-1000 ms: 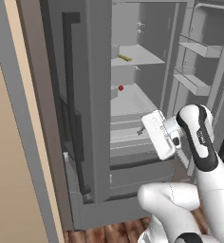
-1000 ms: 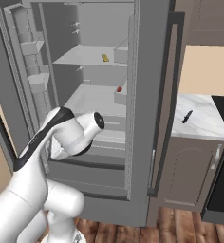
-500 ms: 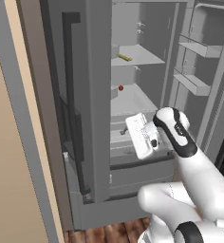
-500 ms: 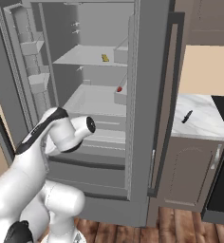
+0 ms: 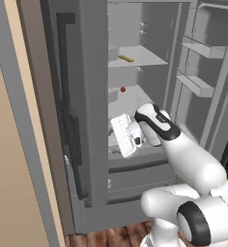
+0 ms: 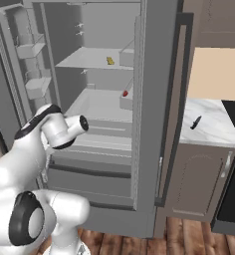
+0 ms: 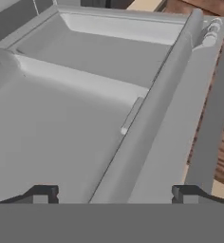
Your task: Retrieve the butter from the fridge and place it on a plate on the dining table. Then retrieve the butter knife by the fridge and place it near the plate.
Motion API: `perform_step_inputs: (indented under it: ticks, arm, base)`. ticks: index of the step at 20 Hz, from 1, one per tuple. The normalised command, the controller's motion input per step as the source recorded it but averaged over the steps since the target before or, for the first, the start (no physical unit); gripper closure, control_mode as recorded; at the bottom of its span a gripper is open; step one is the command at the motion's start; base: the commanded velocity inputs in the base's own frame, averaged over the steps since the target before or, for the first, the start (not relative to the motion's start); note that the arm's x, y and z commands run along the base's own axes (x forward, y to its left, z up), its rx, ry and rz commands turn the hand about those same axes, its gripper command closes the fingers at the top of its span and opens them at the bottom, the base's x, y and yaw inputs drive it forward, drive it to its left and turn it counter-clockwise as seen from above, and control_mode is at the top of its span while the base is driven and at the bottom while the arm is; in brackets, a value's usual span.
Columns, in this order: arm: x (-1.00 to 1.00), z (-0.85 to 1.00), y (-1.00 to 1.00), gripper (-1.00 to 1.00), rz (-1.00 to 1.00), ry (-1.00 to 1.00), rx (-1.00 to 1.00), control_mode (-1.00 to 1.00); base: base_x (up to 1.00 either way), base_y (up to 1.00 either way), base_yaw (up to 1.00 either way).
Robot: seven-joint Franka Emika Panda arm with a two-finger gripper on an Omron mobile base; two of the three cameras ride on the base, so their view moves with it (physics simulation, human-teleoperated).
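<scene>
The fridge [image 5: 82, 96] stands with both upper doors swung wide. The butter [image 5: 126, 59], a slim yellow stick, lies on the upper shelf and also shows as the butter [image 6: 110, 61] in the right base view. My white hand [image 5: 123, 135] hangs in front of the lower shelf, well below the butter. In the hand view my gripper [image 7: 114, 193] is open, its tips far apart with nothing between them, over grey fridge surfaces. The dark butter knife [image 6: 195, 122] lies on the marble-topped counter [image 6: 214, 134] right of the fridge. The plate and the dining table are out of view.
A tiny red round item [image 5: 122, 89] sits on the middle shelf, below the butter. Door bins [image 5: 198, 82] line the open right door. The right door [image 6: 162, 99] juts out between the fridge interior and the counter. A dark oven front [image 6: 234, 199] stands at far right.
My arm has shifted slightly left, keeping the hand in front of the lower shelf. The base views have not shifted and the butter has not moved.
</scene>
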Motion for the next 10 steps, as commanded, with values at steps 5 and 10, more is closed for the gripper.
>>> perform_step_inputs:
  ticks: [5, 10]
  arm:
    - [-0.03, 0.0, 0.49, -1.0, 0.03, 0.03, 0.0, -1.0]
    - [-0.29, 0.0, 0.57, -1.0, 0.0, 0.0, 0.0, -1.0]
  base:
    - [0.0, 0.0, 0.0]
    - [0.0, 0.0, 0.0]
